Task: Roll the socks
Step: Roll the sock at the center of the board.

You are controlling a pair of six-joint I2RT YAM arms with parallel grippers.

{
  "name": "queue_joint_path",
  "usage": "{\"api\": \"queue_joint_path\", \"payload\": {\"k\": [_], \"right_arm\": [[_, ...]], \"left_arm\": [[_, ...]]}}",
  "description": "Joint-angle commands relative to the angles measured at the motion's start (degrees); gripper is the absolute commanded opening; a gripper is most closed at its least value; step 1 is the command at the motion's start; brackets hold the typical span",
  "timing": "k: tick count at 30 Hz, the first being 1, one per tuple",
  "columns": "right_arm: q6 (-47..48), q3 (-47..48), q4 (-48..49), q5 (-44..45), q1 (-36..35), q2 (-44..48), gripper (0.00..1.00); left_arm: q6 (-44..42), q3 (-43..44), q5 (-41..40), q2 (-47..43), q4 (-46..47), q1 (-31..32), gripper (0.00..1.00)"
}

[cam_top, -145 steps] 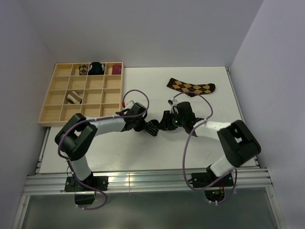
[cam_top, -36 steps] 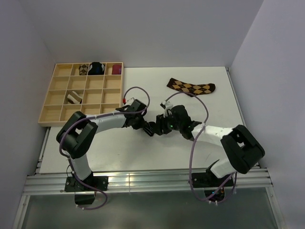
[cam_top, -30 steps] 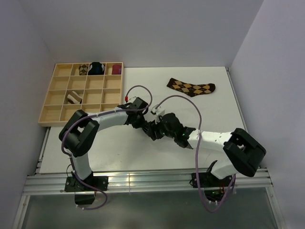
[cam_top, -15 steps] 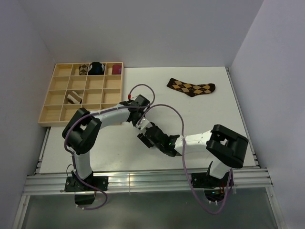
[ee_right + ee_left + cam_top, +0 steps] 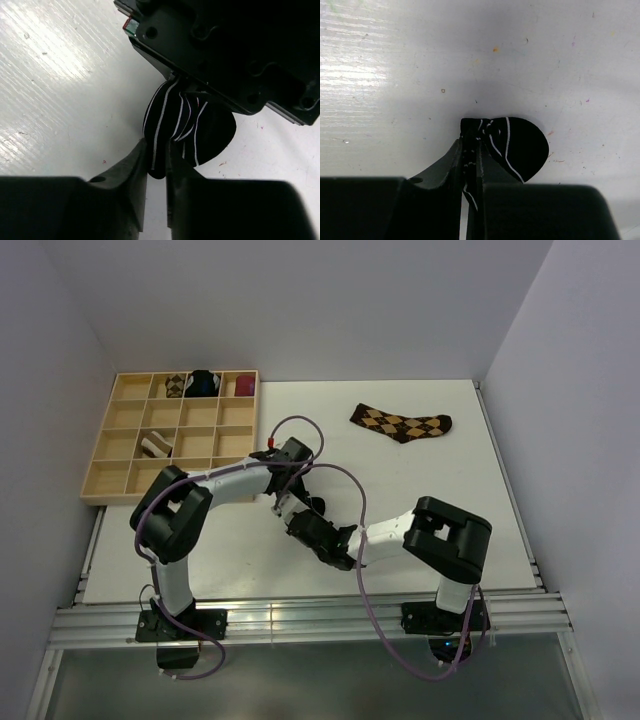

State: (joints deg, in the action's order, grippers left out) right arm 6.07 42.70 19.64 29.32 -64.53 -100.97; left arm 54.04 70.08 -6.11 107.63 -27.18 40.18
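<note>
The short black sock with thin white stripes (image 5: 515, 142) lies bunched on the white table, pinched from two sides. My left gripper (image 5: 470, 150) is shut on one edge of it. My right gripper (image 5: 156, 160) is shut on a striped fold (image 5: 165, 125) at the sock's other side, right under the left gripper's body (image 5: 240, 50). From above, both grippers (image 5: 293, 498) (image 5: 303, 520) meet at mid-table and hide most of the sock. The brown-and-tan argyle sock (image 5: 400, 423) lies flat at the back right. A brown-and-cream striped sock (image 5: 155, 446) sits in the tray.
A wooden compartment tray (image 5: 120, 465) stands at the back left, with an argyle bundle (image 5: 175, 386), a black-and-blue bundle (image 5: 205, 382) and a maroon bundle (image 5: 244, 386) in its back row. Purple cables loop over both arms. Walls close in on the left, back and right.
My right arm has swung left and nearer, bringing its gripper under the left one, and its jaws have closed on the black sock. The left gripper kept its hold and hardly moved.
</note>
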Motion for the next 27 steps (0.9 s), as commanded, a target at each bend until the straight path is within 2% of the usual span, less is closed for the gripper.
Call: {"api": "queue_joint_path", "payload": {"k": [1, 3, 5, 13, 18, 22, 27], "right_arm": [[-0.4, 2.0, 0.1, 0.9, -0.4, -1.3, 0.16], [-0.9, 1.3, 0.1, 0.2, -0.2, -0.5, 0.04], [-1.9, 0.5, -0.3, -1.3, 0.0, 0.6, 0.0], [-6.0, -3.8, -0.2, -10.1, 5.6, 6.1, 0.0], [-10.2, -6.2, 1.5, -17.9, 10.0, 9.1, 0.0], [-12.5, -6.6, 1.8, -26.9, 14.1, 9.8, 0.0], [-15.6, -5.4, 0.8, -42.2, 21.4, 9.7, 0.0]], "left_arm": [[-0.8, -0.9, 1.5, 1.2, -1.7, 0.4, 0.06], [-0.7, -1.2, 1.5, 0.7, -1.3, 0.4, 0.09], [-0.6, -1.6, 1.4, 0.1, -0.7, 0.2, 0.12], [3.2, -7.1, 0.9, -8.6, 4.8, -2.7, 0.43], [7.4, -11.1, 1.2, -15.6, 9.0, -5.5, 0.67], [9.7, -13.5, 1.4, -19.3, 13.5, -6.4, 0.76], [13.3, -20.3, 2.9, -24.1, 20.7, -6.3, 0.76]]}}
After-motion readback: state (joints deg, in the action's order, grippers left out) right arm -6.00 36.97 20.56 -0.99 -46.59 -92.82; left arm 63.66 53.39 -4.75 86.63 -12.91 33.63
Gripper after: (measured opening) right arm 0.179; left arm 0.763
